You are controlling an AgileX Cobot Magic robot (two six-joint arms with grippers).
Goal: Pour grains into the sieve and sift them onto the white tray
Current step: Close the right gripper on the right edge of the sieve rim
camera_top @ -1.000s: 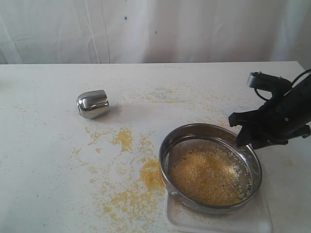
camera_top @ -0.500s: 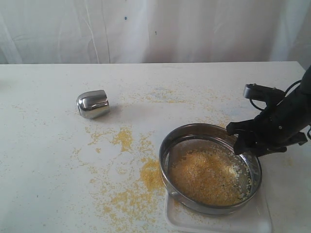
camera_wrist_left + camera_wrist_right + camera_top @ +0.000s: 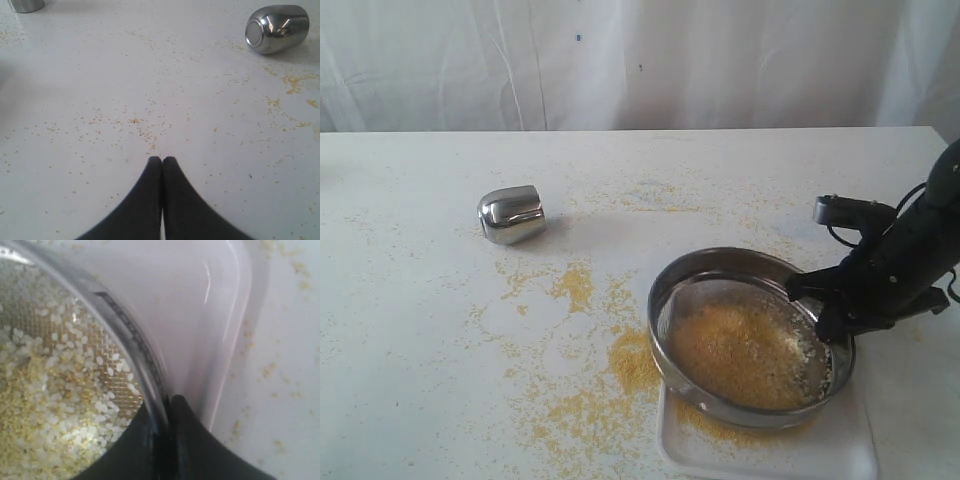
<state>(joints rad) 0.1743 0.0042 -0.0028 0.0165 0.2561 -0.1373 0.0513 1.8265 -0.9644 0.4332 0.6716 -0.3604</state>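
The sieve (image 3: 665, 310) is tilted on the white tray (image 3: 850, 455). My right gripper (image 3: 825, 305) is shut on the sieve's right rim (image 3: 135, 340), one finger inside and one outside. Yellow-tan grains (image 3: 745, 350) with whitish bits (image 3: 60, 405) lie heaped on the mesh. A patch of grains (image 3: 715, 428) lies on the tray under the sieve. The tray (image 3: 220, 300) shows beyond the rim in the right wrist view. My left gripper (image 3: 162, 160) is shut on nothing above bare tabletop and is out of the exterior view.
A small shiny steel cup (image 3: 510, 214) lies on its side at the left middle of the table, also the cup (image 3: 276, 28) in the left wrist view. Spilled grains (image 3: 600, 390) are scattered left of the tray. Another steel object (image 3: 26, 5) sits at the frame's corner.
My right gripper has dropped lower and the sieve has tipped and shifted; grains now show on the tray beneath it. The cup has not moved.
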